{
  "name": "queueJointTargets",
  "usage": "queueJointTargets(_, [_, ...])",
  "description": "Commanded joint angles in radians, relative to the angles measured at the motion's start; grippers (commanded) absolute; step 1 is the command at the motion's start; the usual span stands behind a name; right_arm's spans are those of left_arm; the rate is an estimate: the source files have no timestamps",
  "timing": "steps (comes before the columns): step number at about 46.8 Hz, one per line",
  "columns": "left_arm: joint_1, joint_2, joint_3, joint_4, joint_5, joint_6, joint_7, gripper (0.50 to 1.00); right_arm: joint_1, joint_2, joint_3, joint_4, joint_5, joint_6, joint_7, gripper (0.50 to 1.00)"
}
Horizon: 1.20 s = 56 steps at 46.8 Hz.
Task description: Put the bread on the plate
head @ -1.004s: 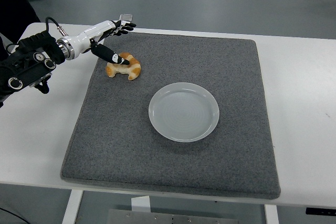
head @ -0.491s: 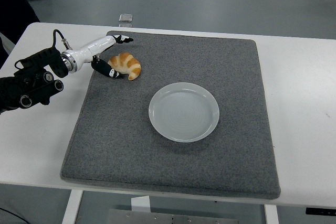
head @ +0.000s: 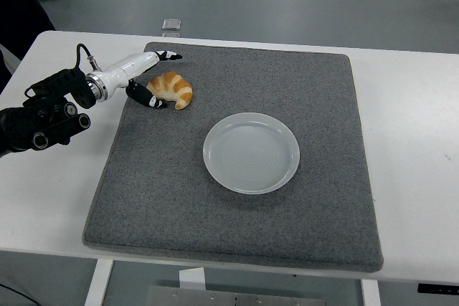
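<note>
The left hand (head: 149, 78) cups the croissant-shaped bread (head: 172, 89) at the far left of the grey mat (head: 237, 198), fingers (head: 166, 54) loosely around it, not clenched. The white plate (head: 251, 153) lies apart, right and nearer.

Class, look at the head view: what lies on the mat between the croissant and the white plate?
Nothing lies there. In the head view the stretch between the croissant and the plate is bare grey mat.
</note>
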Motion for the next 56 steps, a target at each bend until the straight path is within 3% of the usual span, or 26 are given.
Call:
queueJointTargets(1, [-0.001,-0.001,-0.001,0.0,-0.002,-0.007,0.0,0.999,0.0,0.0,0.0,0.0,0.0,-0.001,0.0,0.952])
queueJointTargets(20, [-0.015,-0.007,-0.004,0.002,-0.003,-0.028,0.003,0.996,0.0,0.0,0.0,0.0,0.0,-0.001,0.0,0.952])
queueJointTargets(33, [-0.013,-0.066,0.001,0.069,-0.003,-0.03,0.009,0.994,0.0,0.0,0.0,0.0,0.0,0.0,0.0,0.954])
queueJointTargets(44, [-0.013,-0.069,0.001,0.074,-0.003,-0.03,0.009,0.981,0.0,0.0,0.0,0.0,0.0,0.0,0.0,0.952])
queueJointTargets(51, [-0.013,-0.069,0.002,0.074,-0.002,-0.033,0.009,0.926,0.0,0.0,0.0,0.0,0.0,0.0,0.0,0.952])
queueJointTargets(56, [-0.013,-0.069,0.002,0.074,-0.002,-0.056,0.009,0.849,0.0,0.0,0.0,0.002,0.0,0.0,0.0,0.952])
